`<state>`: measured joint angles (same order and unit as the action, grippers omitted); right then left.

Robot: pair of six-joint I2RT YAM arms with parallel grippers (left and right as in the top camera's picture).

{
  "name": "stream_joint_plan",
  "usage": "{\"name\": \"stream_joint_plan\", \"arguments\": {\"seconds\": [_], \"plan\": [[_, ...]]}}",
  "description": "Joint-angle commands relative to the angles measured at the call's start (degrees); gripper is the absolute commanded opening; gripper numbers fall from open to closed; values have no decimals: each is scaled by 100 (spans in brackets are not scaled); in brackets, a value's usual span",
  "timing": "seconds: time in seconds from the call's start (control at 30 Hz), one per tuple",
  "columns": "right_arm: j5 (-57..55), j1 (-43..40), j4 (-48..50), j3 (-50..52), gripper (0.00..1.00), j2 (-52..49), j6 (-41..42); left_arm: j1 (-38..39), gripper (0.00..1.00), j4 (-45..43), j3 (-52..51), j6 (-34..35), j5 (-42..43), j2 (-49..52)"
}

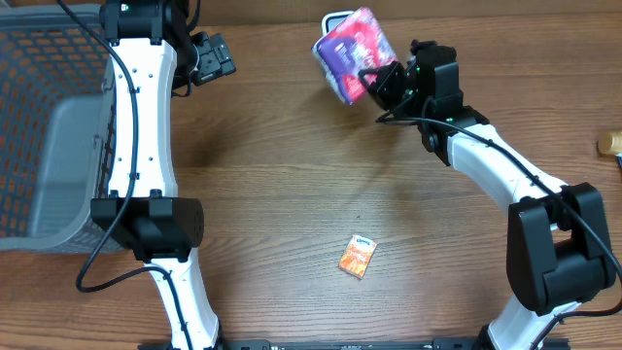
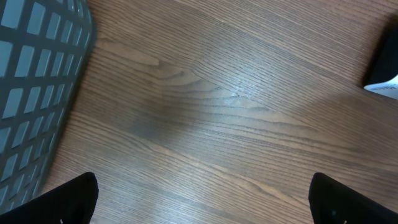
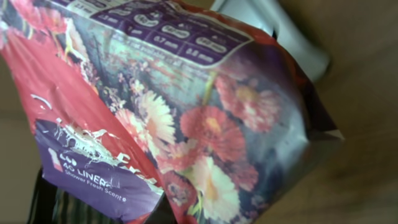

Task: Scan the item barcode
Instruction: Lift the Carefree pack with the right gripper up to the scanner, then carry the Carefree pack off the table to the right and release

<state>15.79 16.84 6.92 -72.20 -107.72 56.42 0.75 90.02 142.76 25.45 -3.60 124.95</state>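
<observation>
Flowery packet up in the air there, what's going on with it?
The right gripper is shut on the flowery packet, holding it at the far side of the table by a white device, possibly the scanner. The left gripper hangs open above bare wood beside the grey basket. A small orange sachet lies apart, nearer the front.
</observation>
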Motion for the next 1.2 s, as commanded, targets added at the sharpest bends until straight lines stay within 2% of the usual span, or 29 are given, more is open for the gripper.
{"name": "stream_joint_plan", "arguments": {"seconds": [0.0, 0.2, 0.4, 0.63, 1.07, 1.17], "plan": [[-1912, 116, 564, -203, 4, 188, 109, -20, 100, -4, -11, -61, 46, -11], [-2216, 116, 439, -1069, 4, -476, 210, -20, 100, -4, -11, -63, 46, -11], [-2232, 129, -1360, -2658, 4, -1419, 186, -20, 100, -4, -11, -63, 46, -11], [-2302, 251, -1867, -2686, 4, -1478, 192, -20, 100, -4, -11, -63, 46, -11], [-2549, 503, -1818, -2686, 4, -1661, 153, -20, 100, -4, -11, -63, 46, -11], [-2538, 476, -1825, -2756, 4, -1646, -127, -20, 100, -4, -11, -63, 46, -11]]}}
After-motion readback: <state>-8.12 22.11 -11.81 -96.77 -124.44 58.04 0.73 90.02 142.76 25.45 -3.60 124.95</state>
